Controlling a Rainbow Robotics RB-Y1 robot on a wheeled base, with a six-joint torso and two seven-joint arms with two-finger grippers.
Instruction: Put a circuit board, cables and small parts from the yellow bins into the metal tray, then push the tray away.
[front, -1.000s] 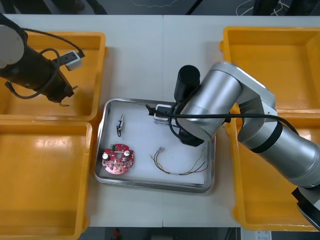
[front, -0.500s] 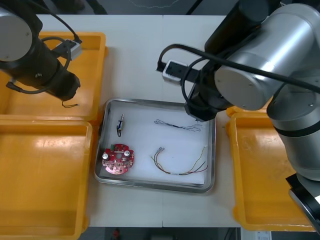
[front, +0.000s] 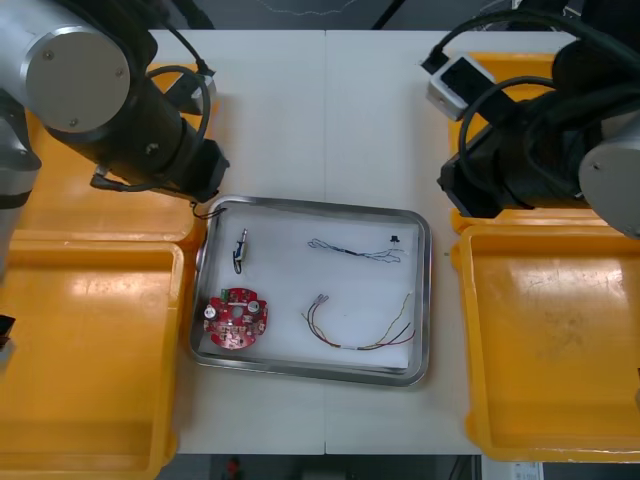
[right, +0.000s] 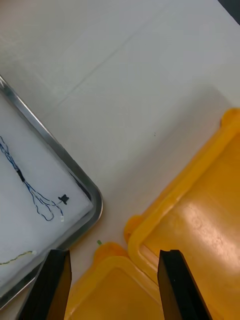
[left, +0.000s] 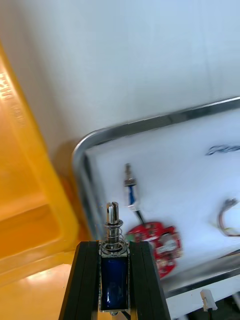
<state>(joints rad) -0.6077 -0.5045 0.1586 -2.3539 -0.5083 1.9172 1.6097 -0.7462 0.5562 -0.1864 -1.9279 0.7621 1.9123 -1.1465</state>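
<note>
The metal tray (front: 418, 300), white inside, holds a round red circuit board (front: 237, 320), a small metal part (front: 240, 250), a blue and white cable (front: 355, 250), a red and yellow cable (front: 357, 330) and a tiny black part (front: 396, 238). My left gripper (left: 114, 250) is shut on a small metal part (left: 114, 270) with a blue body and a spring. It hangs over the yellow bin's edge, next to the tray's far left corner (left: 82, 150). My right gripper (right: 112, 285) is open with nothing in it, above the right bins (right: 190, 235) just off the tray's far right corner (right: 92, 200).
Two yellow bins stand on each side: a near left bin (front: 90, 360) and a near right bin (front: 550, 340), with the far ones partly under the arms. The left arm (front: 120, 110) and right arm (front: 540, 150) hang over the far bins. Bare table (front: 320, 110) lies beyond the tray.
The right arm rose out of the tray and drew back to the right, leaving the blue and white cable inside. The left arm moved from the far left bin toward the tray's corner.
</note>
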